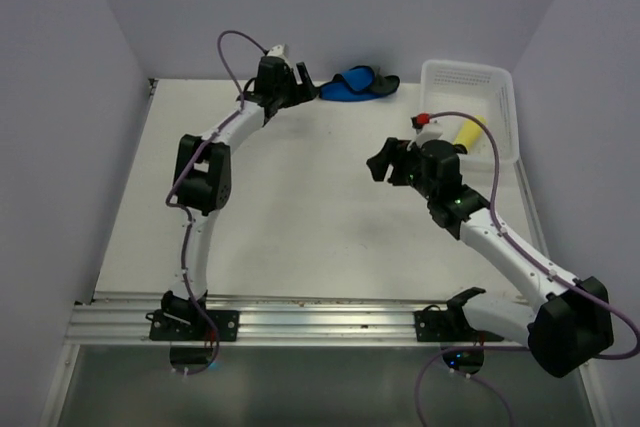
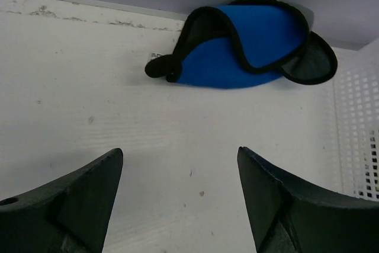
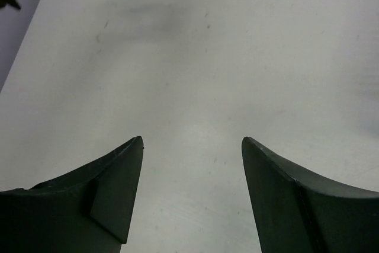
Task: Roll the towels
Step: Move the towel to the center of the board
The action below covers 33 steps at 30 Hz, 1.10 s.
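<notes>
Blue towel [image 2: 243,45] ahead of left pincer [image 2: 179,153]; yellow towel [image 1: 468,134] in basket [image 1: 470,69].
Left pincer jaws wide apart, nothing between them; blue towel lies loosely folded at the bench's [image 2: 89,87] far edge, beyond the tips and slightly right, long axis side to side in the wrist view; left arm nearer. Right pincer [image 3: 192,140] apart, empty, over bare bench.

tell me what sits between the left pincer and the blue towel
Nothing. In the left wrist view, only bare white table lies between the open left pincer and the blue towel.
</notes>
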Available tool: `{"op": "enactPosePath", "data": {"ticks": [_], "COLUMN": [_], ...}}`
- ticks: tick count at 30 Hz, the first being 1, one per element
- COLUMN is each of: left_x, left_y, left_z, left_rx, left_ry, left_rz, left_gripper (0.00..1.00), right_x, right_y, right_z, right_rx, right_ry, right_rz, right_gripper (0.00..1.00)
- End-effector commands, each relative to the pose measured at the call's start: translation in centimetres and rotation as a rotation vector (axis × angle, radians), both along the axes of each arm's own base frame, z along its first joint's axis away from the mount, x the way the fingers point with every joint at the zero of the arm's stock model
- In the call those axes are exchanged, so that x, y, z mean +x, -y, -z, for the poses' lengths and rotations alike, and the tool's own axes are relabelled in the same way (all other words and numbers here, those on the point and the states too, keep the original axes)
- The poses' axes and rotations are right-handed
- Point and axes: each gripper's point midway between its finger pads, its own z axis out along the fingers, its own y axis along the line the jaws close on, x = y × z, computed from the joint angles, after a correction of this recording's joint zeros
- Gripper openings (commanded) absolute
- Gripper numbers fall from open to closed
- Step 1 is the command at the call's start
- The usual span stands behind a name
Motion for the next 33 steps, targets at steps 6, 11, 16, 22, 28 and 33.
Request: {"op": "enactPosePath", "data": {"ticks": [6, 11, 16, 22, 28, 33], "left_x": [6.9, 9.0, 9.8, 10.6, 10.9, 11.2], "left_y": [1.0, 0.8, 2.3, 3.1, 3.1, 3.6], "left_z": [2.0, 3.5, 4.3, 4.3, 5.6, 4.6], "left_rx": [0.022, -0.041, -0.166, -0.261, -0.323, -0.365], "left_ry": [0.095, 0.157, 0.207, 0.248, 0.251, 0.307], "left_rz": [-0.11, -0.162, -0.122, -0.129, -0.158, -0.137], "left_gripper": [0.82, 0.82, 0.82, 0.82, 0.76, 0.52], "right_x": [-5.6, -6.1, -5.8, -5.7, -5.3, -5.3], "right_y": [-3.3, -3.7, -4.0, -3.8, -4.0, -3.8], "right_z": [5.3, 5.2, 5.9, 7.4, 8.4, 8.8], "right_rx": [0.026, 0.047, 0.042, 0.017, 0.004, -0.008], "right_ry": [-0.201, -0.194, -0.219, -0.251, -0.284, -0.296], "right_rz": [-0.232, -0.259, -0.261, -0.253, -0.25, -0.247], "right_gripper": [0.7, 0.7, 0.71, 0.71, 0.71, 0.71]}}
